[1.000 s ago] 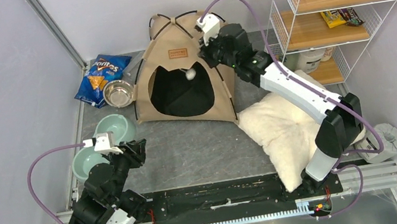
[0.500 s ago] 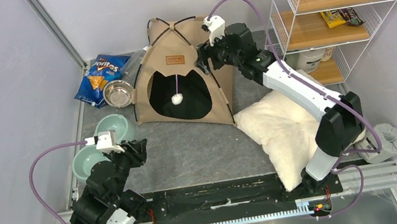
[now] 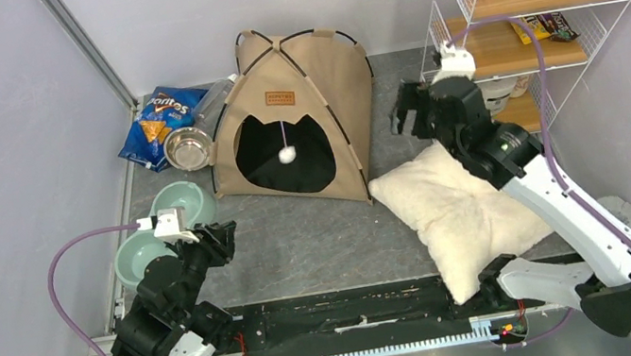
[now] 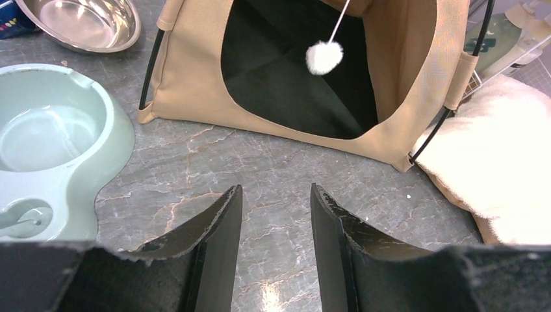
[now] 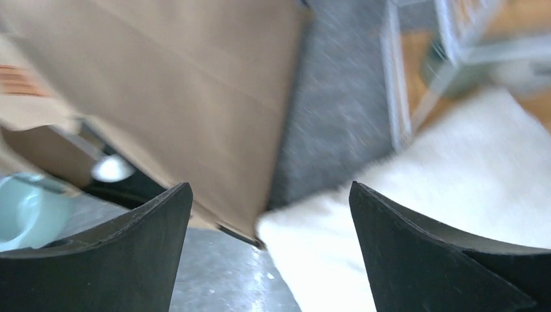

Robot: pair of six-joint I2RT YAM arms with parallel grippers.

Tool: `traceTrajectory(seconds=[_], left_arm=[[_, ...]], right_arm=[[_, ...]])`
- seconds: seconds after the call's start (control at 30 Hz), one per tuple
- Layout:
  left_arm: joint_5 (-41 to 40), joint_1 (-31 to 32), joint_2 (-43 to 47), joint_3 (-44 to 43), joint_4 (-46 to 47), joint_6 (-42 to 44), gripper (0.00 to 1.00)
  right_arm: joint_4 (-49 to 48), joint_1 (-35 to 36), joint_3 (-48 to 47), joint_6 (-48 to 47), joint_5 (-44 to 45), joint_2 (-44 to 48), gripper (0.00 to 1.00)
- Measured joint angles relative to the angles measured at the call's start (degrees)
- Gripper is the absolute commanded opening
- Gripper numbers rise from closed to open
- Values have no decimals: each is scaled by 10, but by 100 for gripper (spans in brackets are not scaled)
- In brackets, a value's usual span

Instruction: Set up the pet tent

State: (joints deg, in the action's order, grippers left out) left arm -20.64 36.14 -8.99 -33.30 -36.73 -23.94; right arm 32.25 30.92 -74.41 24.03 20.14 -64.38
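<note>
The tent [image 3: 297, 114] is standing upright at the far edge of the bench [image 3: 302, 237], poles arched, so I am judging setup nearly done. My right claw [image 3: 405, 114] is hanging released beside it, touching nothing. My left claw [image 3: 221, 241] is hovering released near the left edge.

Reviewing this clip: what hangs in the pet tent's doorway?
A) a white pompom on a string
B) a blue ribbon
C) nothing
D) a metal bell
A: a white pompom dangles on a thin string in the dark arched opening of the pet tent, as the top and left wrist views both show.
</note>
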Motion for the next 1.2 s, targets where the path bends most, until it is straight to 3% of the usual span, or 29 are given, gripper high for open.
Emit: traceTrajectory(seconds=[0.27,0.43,0.77,0.97,1.03,1.1,1.17,1.2], left_arm=[[10,0,2,0,0,0,50],[15,0,6,0,0,0,50],[15,0,17,2,0,0,50],[15,0,18,3,0,0,50],[15,0,19,3,0,0,50],[15,0,19,3,0,0,50],[15,0,19,3,0,0,50],[15,0,19,3,0,0,50]], right_arm=[[107,-3,200,210,174,54,97],[123,-19,215,309,228,7,97],[106,-43,257,490,264,-82,97],[31,-78,308,529,233,-129,94],[-1,-94,321,533,214,-144,73],[-26,-109,331,534,201,-156,31],[-43,-117,342,531,194,-160,0],[-46,-119,345,532,193,-159,0]])
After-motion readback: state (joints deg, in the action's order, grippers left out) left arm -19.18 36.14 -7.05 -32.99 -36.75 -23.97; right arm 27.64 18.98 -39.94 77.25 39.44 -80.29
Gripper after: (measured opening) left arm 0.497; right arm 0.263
